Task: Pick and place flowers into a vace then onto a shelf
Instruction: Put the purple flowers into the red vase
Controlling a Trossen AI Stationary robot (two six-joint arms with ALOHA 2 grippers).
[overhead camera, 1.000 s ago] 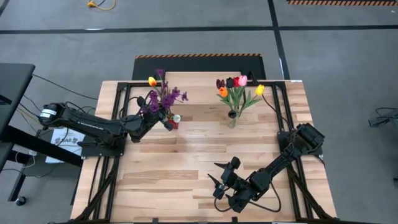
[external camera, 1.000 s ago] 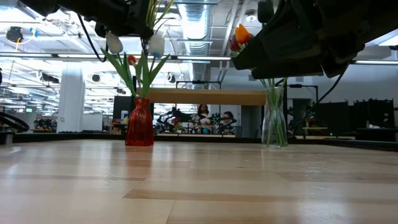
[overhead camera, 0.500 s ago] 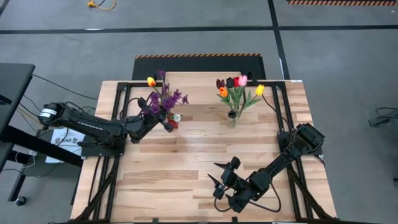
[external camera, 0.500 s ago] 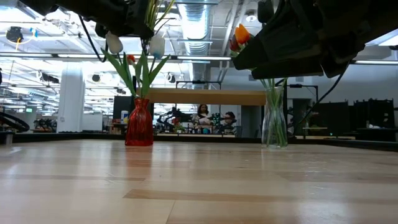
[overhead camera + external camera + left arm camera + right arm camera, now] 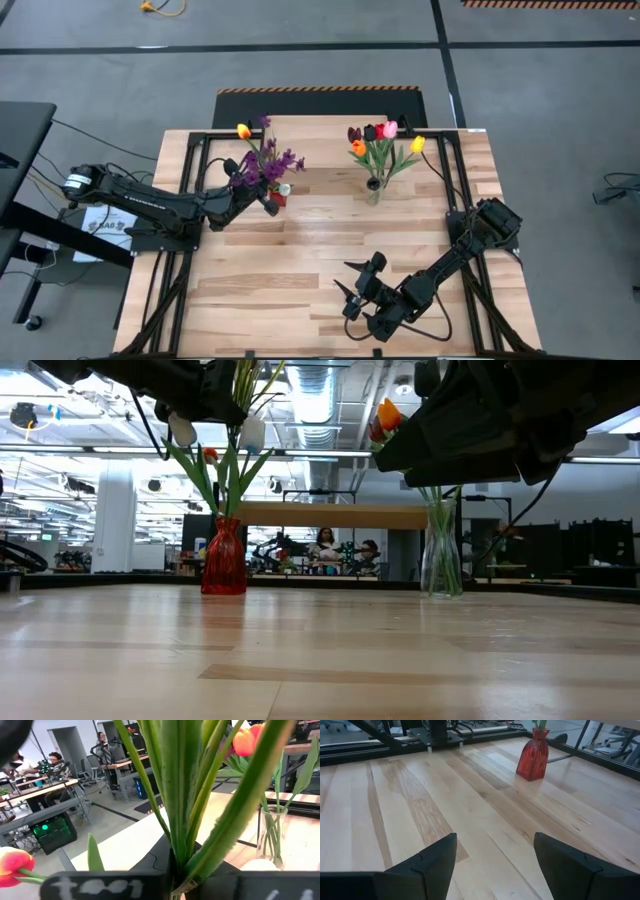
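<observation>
Left pincer (image 5: pixel 268 197): pressed together on the green stems of the bunch of artificial flowers (image 5: pixel 262 160) (purple sprigs, one yellow tulip, white tulips), directly above the red glass vase (image 5: pixel 224 557) near the far left of the light wood-plank table (image 5: pixel 300 270). Stems reach down into the vase mouth; blooms stand above the pincer. In the left wrist view the stems (image 5: pixel 185 795) fill the frame between the fingers; a white mark on the finger is too blurred to read.

Right pincer (image 5: pixel 352 283): spread wide, holding nothing, well above the near middle of the table, well apart from both vases.

Clear glass vase (image 5: pixel 374 190) stands far centre-right, holding red, pink, orange, yellow and dark maroon tulips (image 5: pixel 383 140).

Low wooden-topped shelf on black legs (image 5: pixel 340 516) stands behind the vases. People sit at desks in the room beyond.
</observation>
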